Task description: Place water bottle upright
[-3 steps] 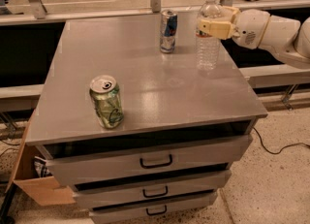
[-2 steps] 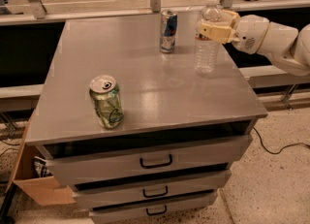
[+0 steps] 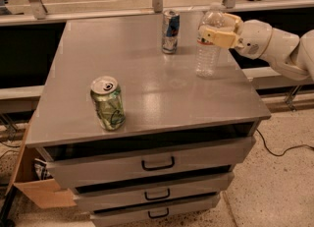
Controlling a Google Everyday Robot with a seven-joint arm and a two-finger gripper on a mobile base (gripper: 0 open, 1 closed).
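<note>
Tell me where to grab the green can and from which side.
Grip the green can around the middle of its body, coming in level from its right. It stands upright, and its straight round wall suits a side pinch better than the rimmed top. The gripper is at the bottle's upper part, at the table's right rear, so the can's right side likely faces it.

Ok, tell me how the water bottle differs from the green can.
The water bottle is clear plastic; the green can is opaque. The water bottle is taller than the green can. The gripper is opening around the water bottle near its top, at the far right of the table; the green can stands free near the front left. Both stand upright on the table.
</note>
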